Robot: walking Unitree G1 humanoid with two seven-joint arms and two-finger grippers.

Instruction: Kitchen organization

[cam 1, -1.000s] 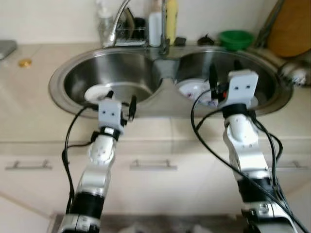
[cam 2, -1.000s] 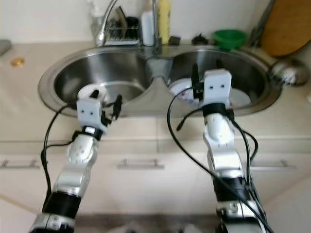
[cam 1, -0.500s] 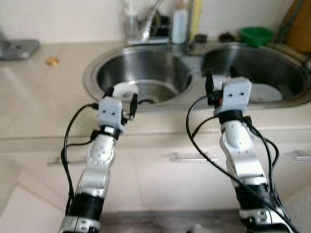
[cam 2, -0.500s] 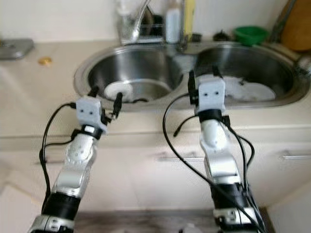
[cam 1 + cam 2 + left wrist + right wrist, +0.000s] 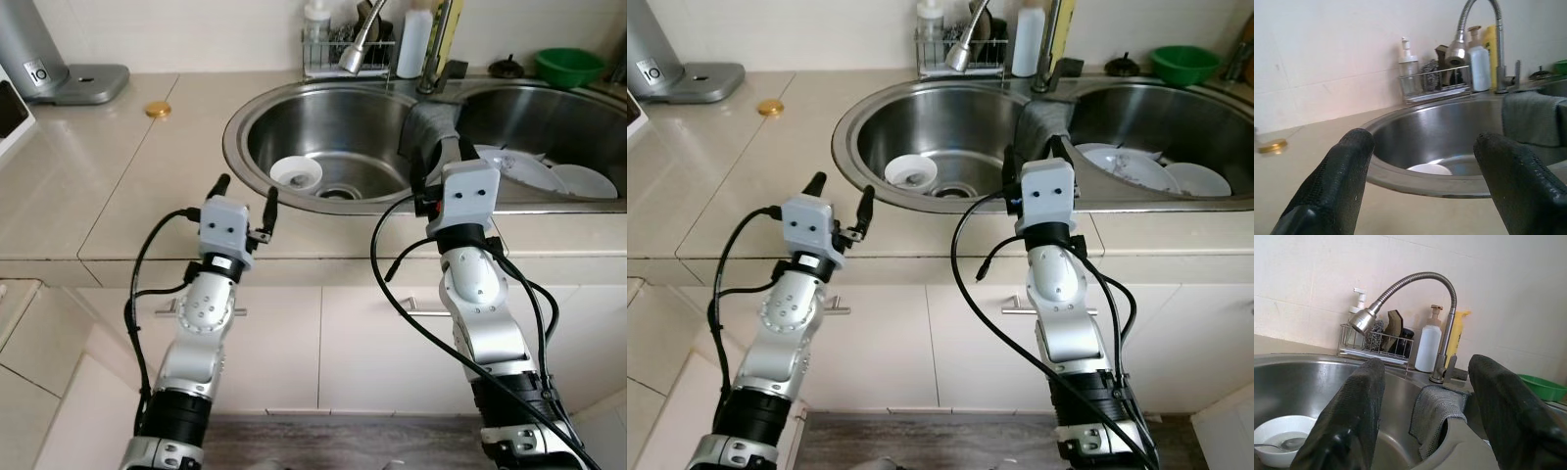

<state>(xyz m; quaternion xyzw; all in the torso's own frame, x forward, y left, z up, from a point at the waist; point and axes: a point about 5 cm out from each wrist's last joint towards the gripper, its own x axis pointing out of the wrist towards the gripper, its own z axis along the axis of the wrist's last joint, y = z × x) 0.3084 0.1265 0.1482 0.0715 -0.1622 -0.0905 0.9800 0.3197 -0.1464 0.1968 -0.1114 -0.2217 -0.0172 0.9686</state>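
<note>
1. Shifted since half a second ago: whole view swung toward the robot's left and sharpened, through camera motion, not motion of the things; sink now in the upper right of the frame, more bare counter at left, both arms in much the same pose.
2. Left gripper (image 5: 244, 188): fingers spread wide, nothing between them, touching nothing; poised over the beige counter (image 5: 118, 186) at centre left, just short of the sink rim.
3. Right gripper (image 5: 447, 157): fingers spread wide as well, holding nothing; raised at the front edge of the double sink (image 5: 235, 137), in line with the divider between the two basins.
4. White bowl (image 5: 296, 172) on the floor of the left basin, a spoon (image 5: 1273, 444) lying in it, beside the drain.
5. Grey cloth (image 5: 426, 122) draped over the divider, just beyond the right gripper.
6. White plates (image 5: 534, 171) stacked loosely in the right basin, right of centre.
7. Curved faucet (image 5: 1405, 289) over the sink; behind it a wire rack (image 5: 338, 54) with scrubbers, a soap pump (image 5: 1406, 66), a white bottle (image 5: 415, 41) and a yellow bottle (image 5: 1457, 335).
8. Green bowl (image 5: 568, 65) at upper right on the counter.
9. Small gold disc (image 5: 156, 110) on the counter at upper left, near a grey appliance base (image 5: 83, 83).
</note>
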